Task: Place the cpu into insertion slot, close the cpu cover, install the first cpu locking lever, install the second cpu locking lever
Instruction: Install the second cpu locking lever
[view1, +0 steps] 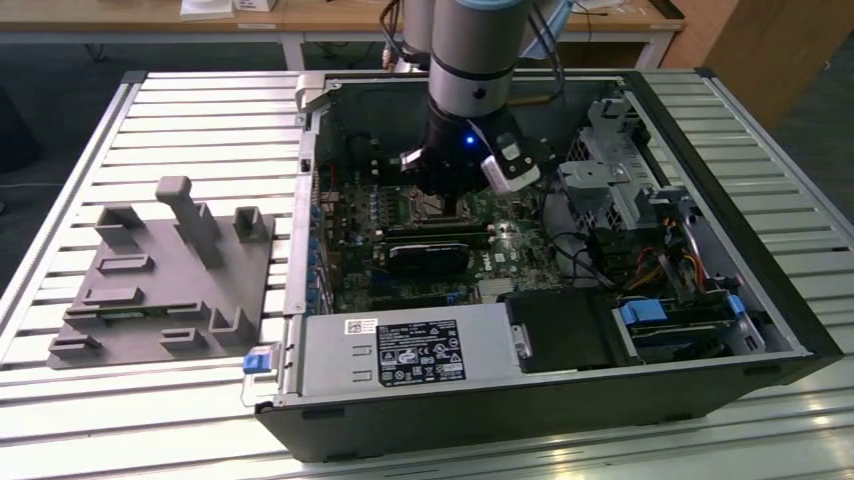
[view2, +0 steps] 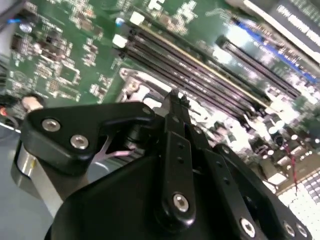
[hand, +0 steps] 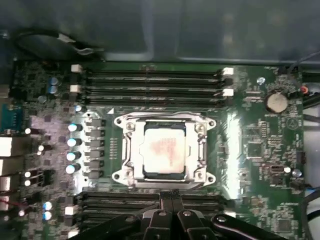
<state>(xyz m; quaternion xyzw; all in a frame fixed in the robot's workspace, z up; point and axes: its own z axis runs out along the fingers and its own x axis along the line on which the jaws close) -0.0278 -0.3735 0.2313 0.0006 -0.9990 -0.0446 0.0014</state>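
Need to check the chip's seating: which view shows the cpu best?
The first wrist view: the cpu lies flat, seen from above, framed by the cover. In the exterior view the arm hides most of that socket area; the second wrist view catches just a metal edge.

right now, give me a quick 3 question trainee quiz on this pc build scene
1. True or false: the cpu sits in the insertion slot with the cpu cover down around it.
2. In the exterior view, the grey fixture block lies on which side of the computer case? A. left B. right
3. In the first wrist view, what runs in long black rows beside the slot?

Key: 1 true; 2 A; 3 memory slots.
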